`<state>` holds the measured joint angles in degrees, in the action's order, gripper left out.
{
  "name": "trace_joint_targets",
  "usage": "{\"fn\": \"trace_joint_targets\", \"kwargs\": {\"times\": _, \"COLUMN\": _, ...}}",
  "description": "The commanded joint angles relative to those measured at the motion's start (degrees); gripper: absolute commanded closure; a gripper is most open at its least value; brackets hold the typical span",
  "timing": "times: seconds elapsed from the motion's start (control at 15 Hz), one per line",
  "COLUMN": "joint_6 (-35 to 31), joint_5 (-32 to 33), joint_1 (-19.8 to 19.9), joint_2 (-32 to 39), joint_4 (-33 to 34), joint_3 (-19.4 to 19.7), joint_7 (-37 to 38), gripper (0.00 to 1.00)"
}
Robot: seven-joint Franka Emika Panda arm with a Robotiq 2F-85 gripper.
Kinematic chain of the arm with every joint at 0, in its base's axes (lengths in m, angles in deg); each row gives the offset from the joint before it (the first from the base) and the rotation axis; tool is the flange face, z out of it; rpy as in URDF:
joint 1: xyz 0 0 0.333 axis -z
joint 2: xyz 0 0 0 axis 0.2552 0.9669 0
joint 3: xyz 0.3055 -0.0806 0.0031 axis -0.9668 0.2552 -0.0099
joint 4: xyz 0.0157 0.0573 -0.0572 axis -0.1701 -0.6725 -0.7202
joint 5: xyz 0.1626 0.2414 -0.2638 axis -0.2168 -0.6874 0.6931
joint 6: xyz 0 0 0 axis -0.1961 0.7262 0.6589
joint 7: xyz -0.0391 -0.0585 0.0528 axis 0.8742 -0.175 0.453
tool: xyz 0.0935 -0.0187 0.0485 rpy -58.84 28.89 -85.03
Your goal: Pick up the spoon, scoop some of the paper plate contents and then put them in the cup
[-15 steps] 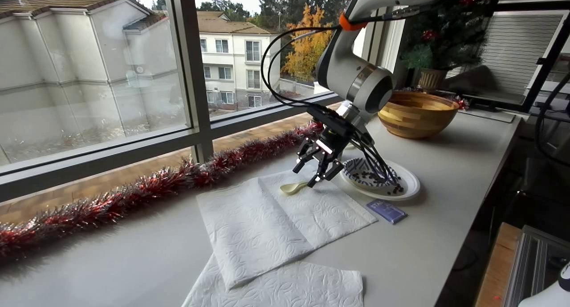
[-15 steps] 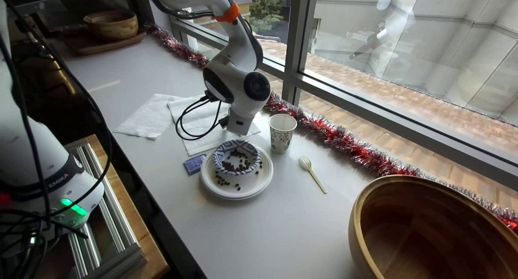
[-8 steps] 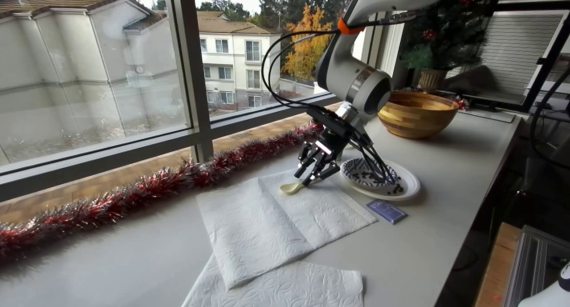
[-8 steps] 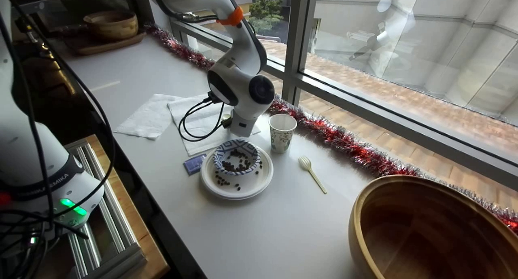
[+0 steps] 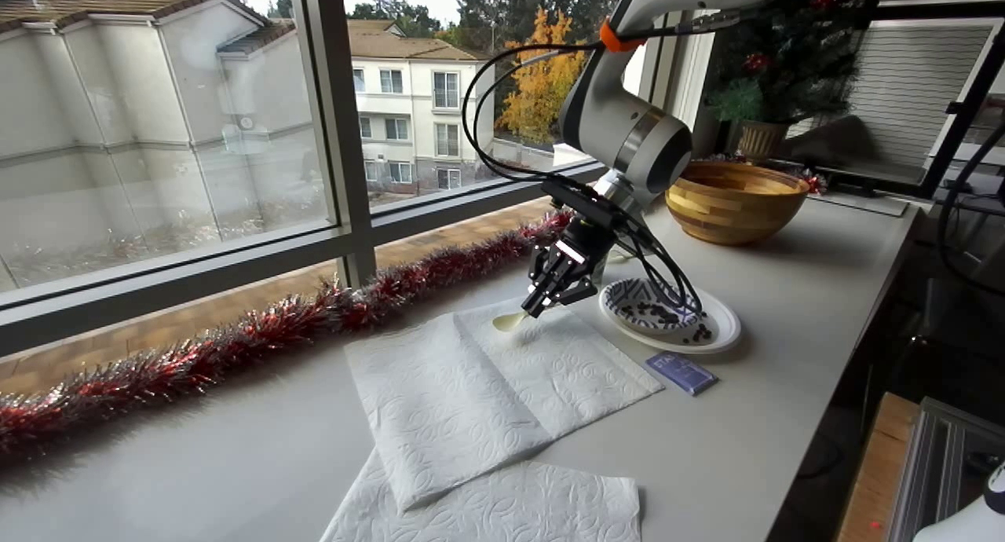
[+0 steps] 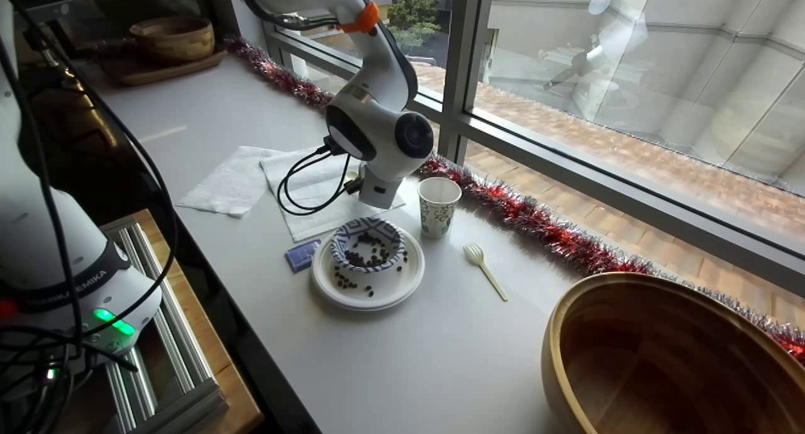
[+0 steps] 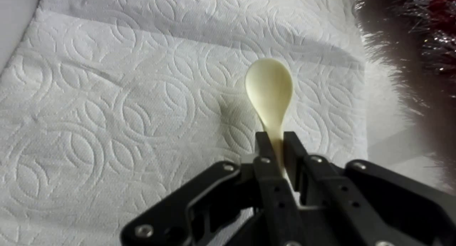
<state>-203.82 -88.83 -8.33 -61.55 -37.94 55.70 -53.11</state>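
The pale cream spoon (image 7: 269,85) points away from my gripper (image 7: 276,136) in the wrist view, its handle pinched between the two black fingers. An exterior view shows the spoon (image 5: 509,321) tilted just over the white paper towel, a faint shadow beneath it, and my gripper (image 5: 534,305) shut at its handle. The handle's far end is hidden by the fingers. Dark bits, the plate contents (image 6: 360,258), lie in a blue-patterned bowl (image 6: 385,230) on the round white paper plate (image 6: 397,289), with several scattered on the plate itself. Beside it the patterned cup (image 6: 438,212) stands upright.
A pale fork (image 6: 476,258) lies near the cup. The large wooden bowl (image 6: 553,352) is beyond it. White paper towels (image 5: 463,401) lie under the gripper, a purple packet (image 5: 681,372) by the plate. Tinsel (image 5: 314,318) runs along the window.
My gripper's jaws have come together on the spoon's handle. The spoon's bowl end has risen slightly from the paper towel, and its shadow now shows. Plate, cup and fork are unmoved.
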Motion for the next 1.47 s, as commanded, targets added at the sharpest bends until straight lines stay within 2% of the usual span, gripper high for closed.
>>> {"fn": "trace_joint_targets", "kwargs": {"times": 0.0, "joint_6": 1.4, "joint_5": 2.7, "joint_1": -0.2, "joint_2": -8.0, "joint_4": -4.0, "joint_3": 1.3, "joint_7": 5.1, "gripper": 0.97}}
{"fn": "trace_joint_targets", "kwargs": {"times": 0.13, "joint_6": 0.9, "joint_5": 4.4, "joint_1": -0.7, "joint_2": -11.5, "joint_4": -5.9, "joint_3": 2.0, "joint_7": 9.1, "gripper": 0.97}}
{"fn": "trace_joint_targets", "kwargs": {"times": 0.4, "joint_6": -1.1, "joint_5": 16.4, "joint_1": -2.2, "joint_2": -20.9, "joint_4": -14.3, "joint_3": 3.1, "joint_7": 17.2, "gripper": 0.97}}
{"fn": "trace_joint_targets", "kwargs": {"times": 0.67, "joint_6": -4.2, "joint_5": 25.8, "joint_1": -0.5, "joint_2": -27.4, "joint_4": -19.8, "joint_3": 3.1, "joint_7": 22.6, "gripper": 0.97}}
{"fn": "trace_joint_targets", "kwargs": {"times": 1.07, "joint_6": -8.2, "joint_5": 36.2, "joint_1": 3.7, "joint_2": -33.7, "joint_4": -23.1, "joint_3": 3.4, "joint_7": 28.6, "gripper": 0.97}}
{"fn": "trace_joint_targets", "kwargs": {"times": 1.4, "joint_6": -11.9, "joint_5": 43.2, "joint_1": 6.9, "joint_2": -32.7, "joint_4": -21.4, "joint_3": 3.5, "joint_7": 36.7, "gripper": 0.97}}
